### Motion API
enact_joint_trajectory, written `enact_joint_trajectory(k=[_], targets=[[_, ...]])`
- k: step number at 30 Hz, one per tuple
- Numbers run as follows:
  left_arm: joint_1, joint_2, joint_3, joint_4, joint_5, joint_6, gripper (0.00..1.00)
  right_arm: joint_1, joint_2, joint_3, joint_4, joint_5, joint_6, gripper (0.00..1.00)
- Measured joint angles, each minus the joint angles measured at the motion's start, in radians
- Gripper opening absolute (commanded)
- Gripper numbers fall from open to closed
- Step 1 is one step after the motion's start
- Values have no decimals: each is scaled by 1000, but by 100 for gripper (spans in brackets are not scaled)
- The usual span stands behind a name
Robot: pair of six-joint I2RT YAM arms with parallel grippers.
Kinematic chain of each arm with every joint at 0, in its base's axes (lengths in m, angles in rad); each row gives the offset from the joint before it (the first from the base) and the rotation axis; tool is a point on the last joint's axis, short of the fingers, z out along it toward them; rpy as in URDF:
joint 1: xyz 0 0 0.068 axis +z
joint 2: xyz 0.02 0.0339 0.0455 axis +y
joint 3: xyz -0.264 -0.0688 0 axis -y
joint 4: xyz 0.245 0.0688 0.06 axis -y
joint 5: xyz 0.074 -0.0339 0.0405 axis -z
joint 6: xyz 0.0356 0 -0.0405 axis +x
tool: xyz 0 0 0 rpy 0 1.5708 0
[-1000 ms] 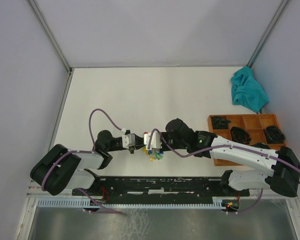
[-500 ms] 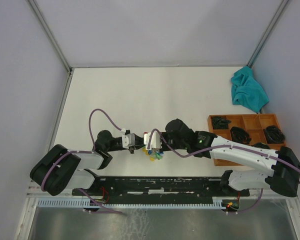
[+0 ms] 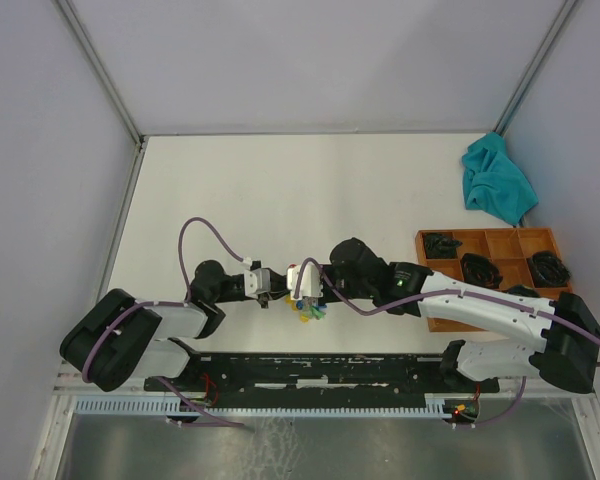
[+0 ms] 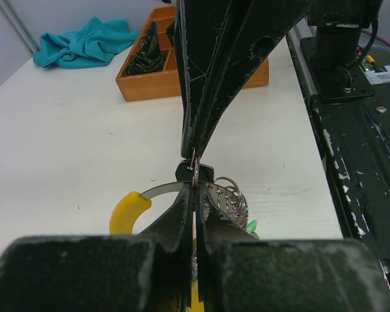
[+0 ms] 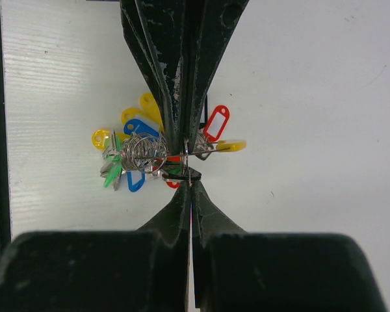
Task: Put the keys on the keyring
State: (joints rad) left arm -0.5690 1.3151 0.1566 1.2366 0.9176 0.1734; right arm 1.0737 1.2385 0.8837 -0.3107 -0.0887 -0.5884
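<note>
The keyring (image 5: 143,153) is a silvery ring with a yellow end (image 4: 129,209), strung with small wire loops and red, yellow, blue and green tags; it hangs just above the white table near the front edge (image 3: 308,312). My left gripper (image 4: 195,190) is shut on the ring's wire. My right gripper (image 5: 190,184) meets it tip to tip from the opposite side, shut on a dark key (image 5: 181,175) whose small loop touches the ring. A green key head (image 5: 112,174) shows in the bunch; I cannot tell whether it is loose.
A wooden tray (image 3: 480,232) with dark items in its compartments stands at the right, under the right arm. A teal cloth (image 3: 497,185) lies behind it by the right wall. A black rail (image 3: 310,365) runs along the near edge.
</note>
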Motion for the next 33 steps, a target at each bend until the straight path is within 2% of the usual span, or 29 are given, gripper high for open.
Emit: enact_joint_trajectory(k=[33], targets=[[0, -12, 2, -16, -9, 0, 3, 0, -14, 0, -18, -13, 19, 1]])
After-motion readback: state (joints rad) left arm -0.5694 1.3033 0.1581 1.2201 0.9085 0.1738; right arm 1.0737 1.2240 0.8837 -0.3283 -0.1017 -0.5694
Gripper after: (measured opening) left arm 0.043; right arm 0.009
